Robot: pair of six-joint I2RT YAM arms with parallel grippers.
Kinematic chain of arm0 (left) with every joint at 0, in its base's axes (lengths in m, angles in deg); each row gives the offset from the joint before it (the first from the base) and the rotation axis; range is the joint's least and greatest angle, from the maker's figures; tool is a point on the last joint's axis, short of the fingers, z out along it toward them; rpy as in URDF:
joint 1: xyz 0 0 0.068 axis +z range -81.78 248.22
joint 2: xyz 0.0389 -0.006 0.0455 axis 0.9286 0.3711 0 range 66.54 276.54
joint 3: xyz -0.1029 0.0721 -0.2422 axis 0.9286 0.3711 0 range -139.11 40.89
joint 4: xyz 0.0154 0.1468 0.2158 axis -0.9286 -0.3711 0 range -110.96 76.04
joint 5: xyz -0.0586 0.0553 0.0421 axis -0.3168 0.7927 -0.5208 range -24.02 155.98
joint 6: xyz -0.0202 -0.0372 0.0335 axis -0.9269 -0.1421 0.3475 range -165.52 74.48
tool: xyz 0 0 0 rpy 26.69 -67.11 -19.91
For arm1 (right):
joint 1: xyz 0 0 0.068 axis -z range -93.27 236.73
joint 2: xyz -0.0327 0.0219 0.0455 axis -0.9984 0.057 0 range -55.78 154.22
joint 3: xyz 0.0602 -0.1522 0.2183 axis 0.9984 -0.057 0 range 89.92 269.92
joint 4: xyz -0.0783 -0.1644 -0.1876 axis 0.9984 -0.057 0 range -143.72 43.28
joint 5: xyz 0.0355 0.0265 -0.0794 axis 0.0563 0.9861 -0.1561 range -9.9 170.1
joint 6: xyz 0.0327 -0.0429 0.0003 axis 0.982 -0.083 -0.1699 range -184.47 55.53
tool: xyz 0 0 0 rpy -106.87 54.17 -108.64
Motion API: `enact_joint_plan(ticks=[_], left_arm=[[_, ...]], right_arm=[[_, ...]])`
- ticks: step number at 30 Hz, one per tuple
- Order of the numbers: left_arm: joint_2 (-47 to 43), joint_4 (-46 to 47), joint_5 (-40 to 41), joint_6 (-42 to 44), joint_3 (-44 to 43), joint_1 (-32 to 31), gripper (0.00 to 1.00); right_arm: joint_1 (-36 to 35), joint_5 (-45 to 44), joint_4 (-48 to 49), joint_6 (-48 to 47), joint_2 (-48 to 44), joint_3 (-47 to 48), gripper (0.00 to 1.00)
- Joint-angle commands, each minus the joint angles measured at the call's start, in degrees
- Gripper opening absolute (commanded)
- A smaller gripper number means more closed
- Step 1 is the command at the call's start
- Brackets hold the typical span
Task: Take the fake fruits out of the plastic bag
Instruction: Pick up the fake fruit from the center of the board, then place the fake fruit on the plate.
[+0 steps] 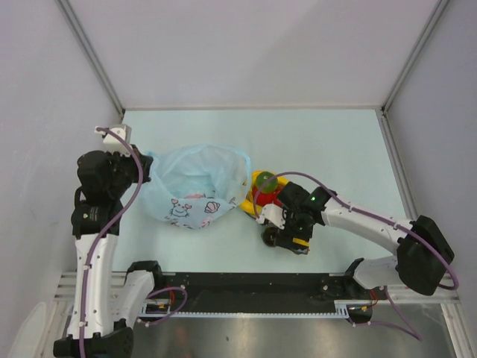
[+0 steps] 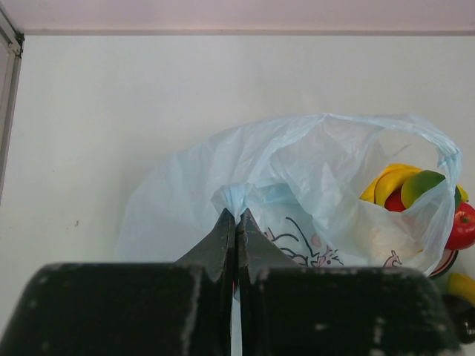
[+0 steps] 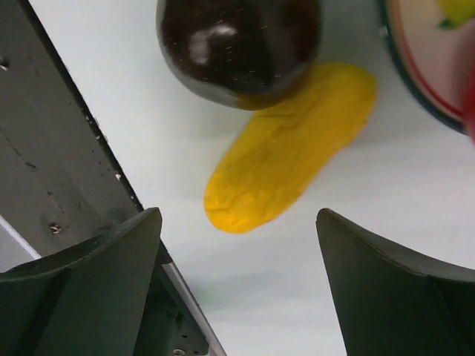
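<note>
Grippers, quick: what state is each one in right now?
Left gripper: shut on a fold of the plastic bag.
Right gripper: open, holding nothing, over the yellow fake fruit.

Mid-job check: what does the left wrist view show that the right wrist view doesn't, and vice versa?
Left wrist only: the left fingers shut on a pinch of the plastic bag, with a banana and a red fruit beyond it. Right wrist only: the right fingers, open. Both: the pale table and, seemingly, the yellow fruit and dark fruit, cut off at the left wrist view's edge.
</note>
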Motion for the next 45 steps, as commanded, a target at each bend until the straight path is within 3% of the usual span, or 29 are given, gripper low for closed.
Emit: enact_joint_plan(ticks=[1, 3, 6, 7, 10, 12, 19, 29, 35, 45], left_arm=[[-0.32, 1.71, -1.19, -1.39, -0.52, 1.55, 0.0], [-0.06, 1.8, -1.37, -1.48, -0.61, 1.99, 0.0], [-0.15, 2.24, -1.54, -1.75, -0.26, 2.51, 0.0], [-0.15, 2.15, -1.54, -1.83, -0.17, 2.78, 0.01], [-0.15, 2.32, -1.98, -2.1, 0.09, 3.13, 0.0], [-0.15, 2.32, -2.25, -2.1, 0.18, 3.22, 0.0], [0.47, 3.29, -3.39, -2.54, 0.53, 3.13, 0.0], [0.11, 1.97, -3.57, -2.45, 0.44, 3.13, 0.0], [-0.32, 1.89, -3.92, -2.62, 1.06, 3.13, 0.0], [-0.5, 1.89, -3.83, -2.8, 1.23, 3.22, 0.0]], right_arm=[[-3.13, -6.0, 6.27, 0.87, 1.57, -3.33, 0.9], [-3.13, -7.24, 8.2, 1.66, 2.1, -4.39, 0.89], [-2.78, -8.91, 10.66, 2.37, 2.81, -4.83, 0.63], [-2.69, -9.7, 11.11, 2.02, 2.46, -4.83, 0.47], [-2.87, -12.42, 9.72, 0.88, 0.79, -3.7, 0.24], [-2.96, -13.05, 6.13, -1.05, -2.45, -2.38, 0.2], [-4.45, -15.25, 8.55, -8.43, -11.6, -2.11, 0.17], [-7.97, -19.64, 27.79, -12.84, -2.21, -2.02, 0.18], [-9.28, -21.57, 31.68, -13.1, -0.36, -2.02, 0.19], [-10.78, -22.28, 30.8, -12.4, 1.75, -2.11, 0.38]])
